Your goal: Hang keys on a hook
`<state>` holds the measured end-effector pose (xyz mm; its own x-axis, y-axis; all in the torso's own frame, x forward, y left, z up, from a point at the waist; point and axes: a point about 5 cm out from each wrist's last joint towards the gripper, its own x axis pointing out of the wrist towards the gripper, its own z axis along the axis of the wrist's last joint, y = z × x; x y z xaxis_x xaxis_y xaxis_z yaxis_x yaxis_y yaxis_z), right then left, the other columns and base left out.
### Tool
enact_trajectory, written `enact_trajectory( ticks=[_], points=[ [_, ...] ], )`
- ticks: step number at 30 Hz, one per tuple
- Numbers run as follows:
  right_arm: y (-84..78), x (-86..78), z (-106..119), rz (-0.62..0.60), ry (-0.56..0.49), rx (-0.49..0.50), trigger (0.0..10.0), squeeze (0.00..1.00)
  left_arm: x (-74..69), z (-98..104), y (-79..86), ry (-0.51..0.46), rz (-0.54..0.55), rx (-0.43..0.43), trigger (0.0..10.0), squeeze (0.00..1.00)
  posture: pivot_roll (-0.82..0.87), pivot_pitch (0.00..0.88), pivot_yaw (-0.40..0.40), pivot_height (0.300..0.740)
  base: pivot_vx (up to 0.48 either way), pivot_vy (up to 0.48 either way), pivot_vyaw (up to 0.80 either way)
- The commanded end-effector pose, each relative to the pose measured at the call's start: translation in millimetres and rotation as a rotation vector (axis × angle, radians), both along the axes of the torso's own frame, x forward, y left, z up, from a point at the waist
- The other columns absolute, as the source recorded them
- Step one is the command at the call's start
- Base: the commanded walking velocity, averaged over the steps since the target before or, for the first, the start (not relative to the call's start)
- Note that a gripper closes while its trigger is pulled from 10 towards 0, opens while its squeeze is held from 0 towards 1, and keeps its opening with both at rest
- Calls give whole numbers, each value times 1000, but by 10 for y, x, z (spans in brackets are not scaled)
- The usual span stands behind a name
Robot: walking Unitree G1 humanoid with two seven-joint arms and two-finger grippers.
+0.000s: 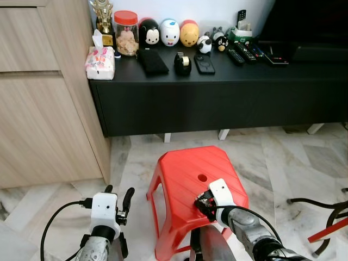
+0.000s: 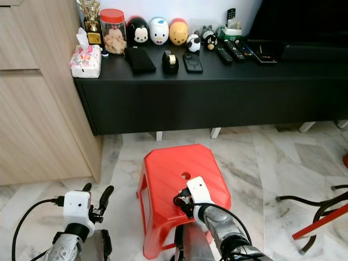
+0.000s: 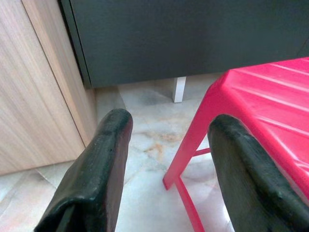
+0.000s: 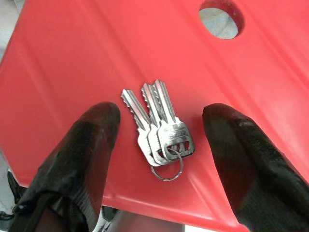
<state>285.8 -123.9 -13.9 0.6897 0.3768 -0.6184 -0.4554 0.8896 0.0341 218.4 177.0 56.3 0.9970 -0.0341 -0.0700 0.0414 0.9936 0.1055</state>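
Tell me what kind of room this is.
Probably a home living room: a low black TV console carrying remote controls and cartoon figurines, over marble floor. The keys lie on a red plastic stool.

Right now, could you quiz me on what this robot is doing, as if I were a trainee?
1. True or false: the keys lie on the red stool.
2. How do the right gripper's fingers stand about the keys?
3. Which holds nothing beside the stool: A) left gripper B) right gripper?

Key:
1. True.
2. Open, one on either side, not yet touching.
3. A.
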Motion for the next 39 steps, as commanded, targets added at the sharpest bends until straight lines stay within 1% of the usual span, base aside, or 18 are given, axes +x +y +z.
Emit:
enact_trajectory(
  ticks=[1, 6, 10, 11, 18, 24, 37, 39],
  points=[
    [-34, 9, 3, -24, -2, 0, 10000, 0, -29, 24, -28, 12, -8, -3, 10000, 0, 20, 178, -149, 583, 0, 0, 0],
    [-33, -2, -8, -23, 4, -4, 10000, 0, -43, 34, -27, 16, -8, -2, 10000, 0, 23, 179, -148, 583, 0, 0, 0],
    [-37, -42, -45, -7, 27, -9, 9922, 0, -48, 34, -31, 24, -11, -1, 10000, 0, 25, 177, -148, 583, 0, 0, 0],
    [-44, -65, -66, 0, 37, -17, 0, 0, -49, 35, -31, 27, -12, -1, 10000, 0, 25, 176, -148, 583, 0, 0, 0],
    [-73, -125, -120, 4, 67, -26, 0, 0, -38, 42, -29, 34, -16, 0, 10000, 0, 24, 174, -147, 583, 0, 0, 0],
    [-73, -122, -118, 3, 71, -25, 0, 0, -16, 44, -27, 36, -17, 0, 10000, 0, 24, 171, -147, 583, 0, 0, 0],
    [-64, -51, -57, 3, 54, -18, 0, 0, 76, 51, -26, 29, -19, 1, 10000, 0, 25, 144, -146, 583, 0, 0, 0],
    [-64, -21, -30, -7, 34, -12, 0, 0, 93, 55, -22, 26, -19, 2, 10000, 0, 26, 135, -144, 583, 0, 0, 0]
  ],
)
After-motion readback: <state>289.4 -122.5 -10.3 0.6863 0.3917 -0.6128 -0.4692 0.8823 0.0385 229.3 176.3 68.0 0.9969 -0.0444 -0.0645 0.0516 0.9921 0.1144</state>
